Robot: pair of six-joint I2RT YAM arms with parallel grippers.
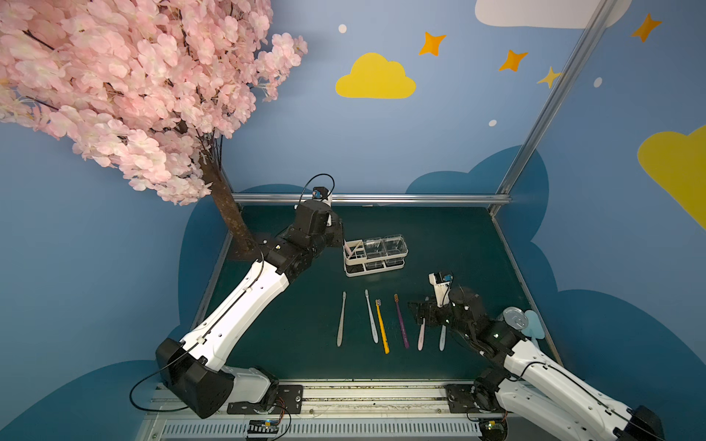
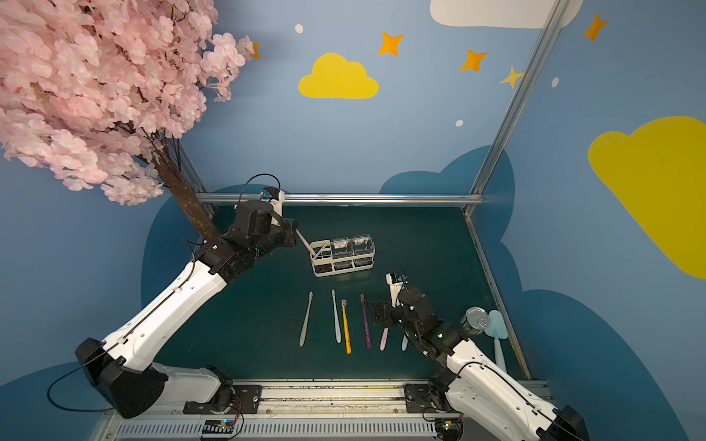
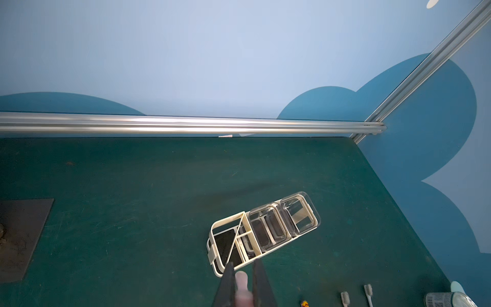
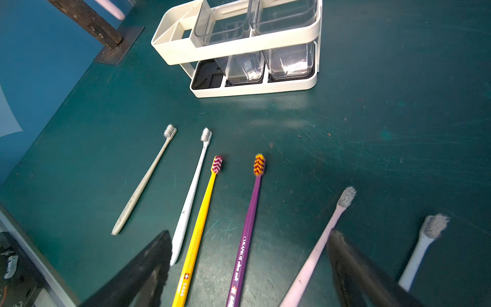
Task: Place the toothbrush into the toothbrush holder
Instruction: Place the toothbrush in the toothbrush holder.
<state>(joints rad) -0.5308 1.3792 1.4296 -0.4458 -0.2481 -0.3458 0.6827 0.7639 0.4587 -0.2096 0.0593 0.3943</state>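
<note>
At about 10 o'clock on the green table (image 1: 458, 244), the left gripper (image 2: 295, 233) was clenched on the held pink toothbrush (image 2: 305, 243). In the left wrist view the handle sat pinched between the two dark fingers (image 3: 228, 281). The brush slanted down toward 4 o'clock, with its lower end at the rim of the divided end of the toothbrush holder (image 1: 374, 268). Whether that end was inside a slot could not be told.

The holder stood upright just off the table's centre toward 12 o'clock, with two clear cups (image 1: 395, 246) on its 3 o'clock side. At 6 o'clock from it lay a row of brushes, heads toward 12:
- beige toothbrush (image 4: 143, 183)
- white toothbrush (image 4: 191, 191)
- yellow toothbrush (image 4: 202, 212)
- purple toothbrush (image 4: 249, 212)
- loose pink toothbrush (image 4: 318, 244)
- blue-white toothbrush (image 4: 425, 244)

The right gripper (image 4: 249, 233) hung over the 3 o'clock part of the row, released, its jaws spread wide and empty. A tin can (image 1: 514, 317) stood at 4 o'clock by the table's edge.
</note>
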